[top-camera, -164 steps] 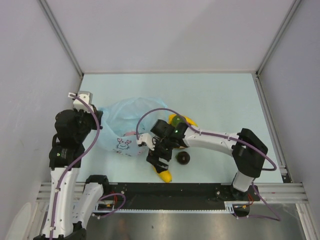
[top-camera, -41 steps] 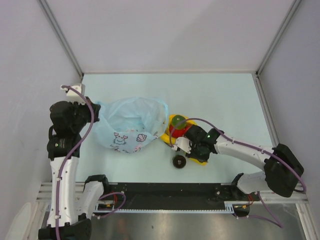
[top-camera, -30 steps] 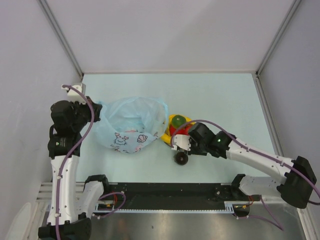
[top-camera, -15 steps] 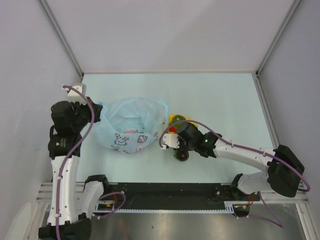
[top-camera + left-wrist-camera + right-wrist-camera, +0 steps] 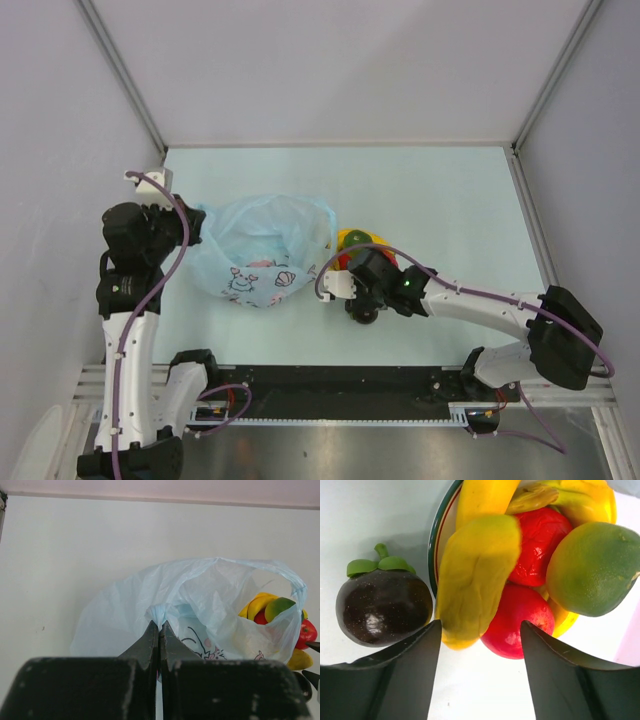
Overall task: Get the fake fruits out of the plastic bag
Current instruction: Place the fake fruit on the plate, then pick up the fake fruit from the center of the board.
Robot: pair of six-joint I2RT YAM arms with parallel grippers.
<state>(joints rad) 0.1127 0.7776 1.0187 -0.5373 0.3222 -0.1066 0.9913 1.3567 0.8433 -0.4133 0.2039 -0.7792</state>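
Observation:
The light-blue plastic bag (image 5: 262, 248) lies on the table with its mouth facing right. My left gripper (image 5: 192, 226) is shut on a bunched fold at the bag's left end (image 5: 160, 616). The fake fruits sit just right of the bag: a banana (image 5: 485, 497), a yellow fruit (image 5: 475, 570), two red ones (image 5: 517, 625), and a green-red round one (image 5: 592, 567) piled on a plate (image 5: 436, 537). A dark purple one (image 5: 382, 605) rests on the table beside the plate. My right gripper (image 5: 480, 625) is open and empty just above the pile (image 5: 356, 286).
The grey enclosure walls stand on the left, back and right. The black rail (image 5: 340, 380) runs along the near edge. The right arm (image 5: 480, 300) stretches across the table's near right part. I cannot tell whether anything lies inside the bag.
My right gripper carried a yellow fruit from beside the bag to the pile, let it go, and has drifted slightly left over the fruits. The left gripper keeps its hold on the bag.

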